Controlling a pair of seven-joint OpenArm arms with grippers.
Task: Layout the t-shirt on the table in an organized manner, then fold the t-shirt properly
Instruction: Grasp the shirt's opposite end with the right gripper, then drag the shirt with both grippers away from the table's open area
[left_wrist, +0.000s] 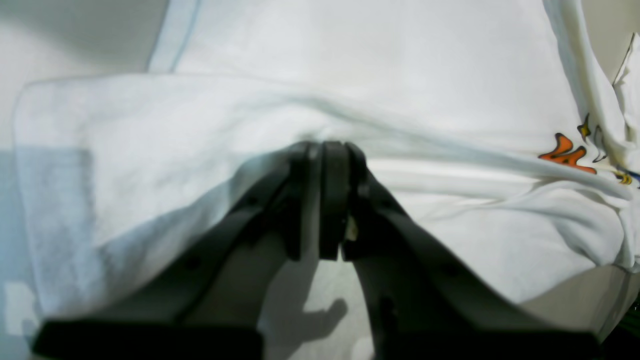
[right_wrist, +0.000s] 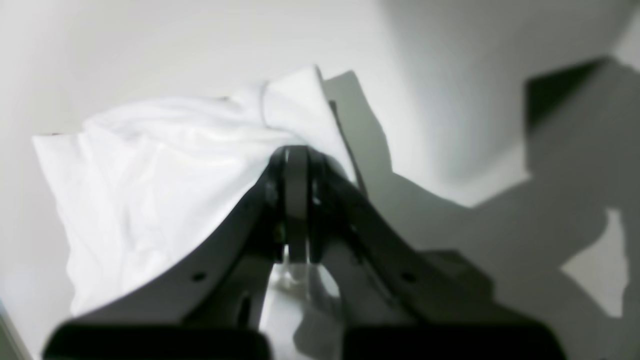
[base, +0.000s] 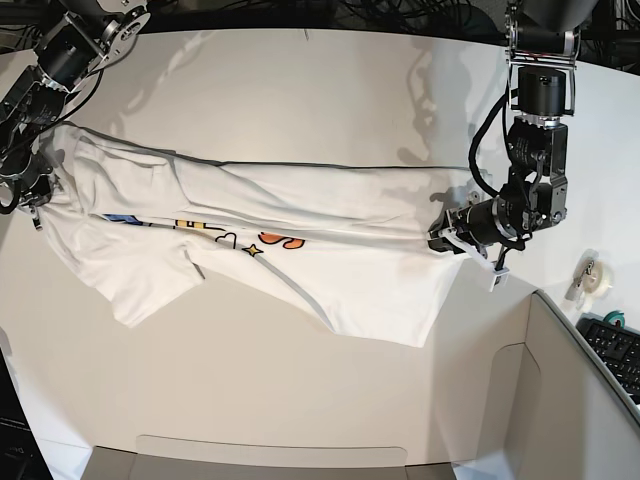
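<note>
I see t-shirt (base: 260, 225) stretched lengthwise across counter (base: 300, 90) middle, long axis running side to side between my claws. Left claw (base: 443, 238) pinches one end, right claw (base: 35, 190) pinches other.

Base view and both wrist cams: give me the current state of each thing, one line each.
t-shirt: stretched lengthwise between both claws, folded over itself, print partly hidden, wrinkled.
left claw: shut on t-shirt edge.
right claw: shut on t-shirt edge.
table: t-shirt lying on it.
tape roll: resting on table beside left arm, untouched.
</note>
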